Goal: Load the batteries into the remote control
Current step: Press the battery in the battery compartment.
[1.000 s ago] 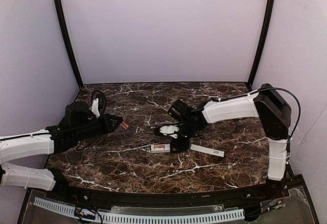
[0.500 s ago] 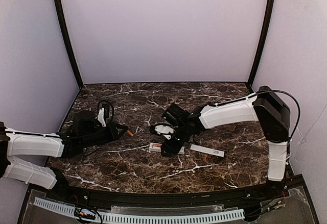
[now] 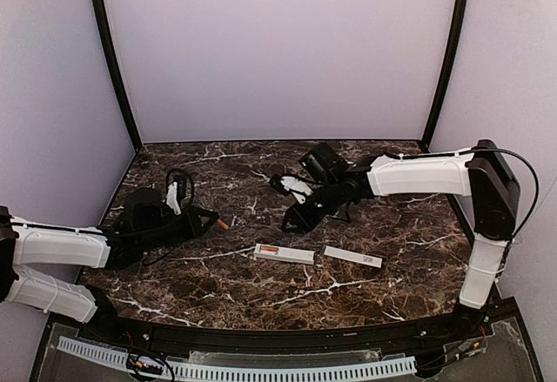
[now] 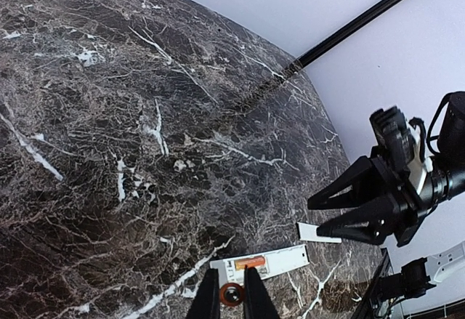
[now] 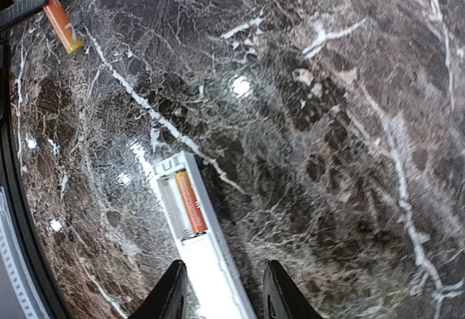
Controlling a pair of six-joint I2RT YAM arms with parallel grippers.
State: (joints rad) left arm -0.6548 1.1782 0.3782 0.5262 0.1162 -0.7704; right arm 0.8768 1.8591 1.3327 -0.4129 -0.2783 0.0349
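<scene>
The white remote control point(image 3: 284, 253) lies on the marble table, back side up. One orange battery point(image 5: 190, 203) sits in one slot of its recess; the other slot is empty. It also shows in the left wrist view point(image 4: 259, 264). My left gripper point(image 3: 215, 222) is shut on the second orange battery point(image 4: 232, 294), held end-on left of the remote; it shows in the right wrist view point(image 5: 62, 21) too. My right gripper point(image 3: 294, 219) is open and empty, raised behind the remote. Its fingers point(image 4: 349, 206) show spread in the left wrist view.
The thin white cover strip point(image 3: 352, 257) lies just right of the remote. The dark marble table point(image 3: 261, 173) is ringed by lilac walls and two black corner posts. A black rail runs along the near edge.
My right gripper has lifted off the remote and drawn back, open. My left gripper moved right toward the remote with the battery, then held still.
</scene>
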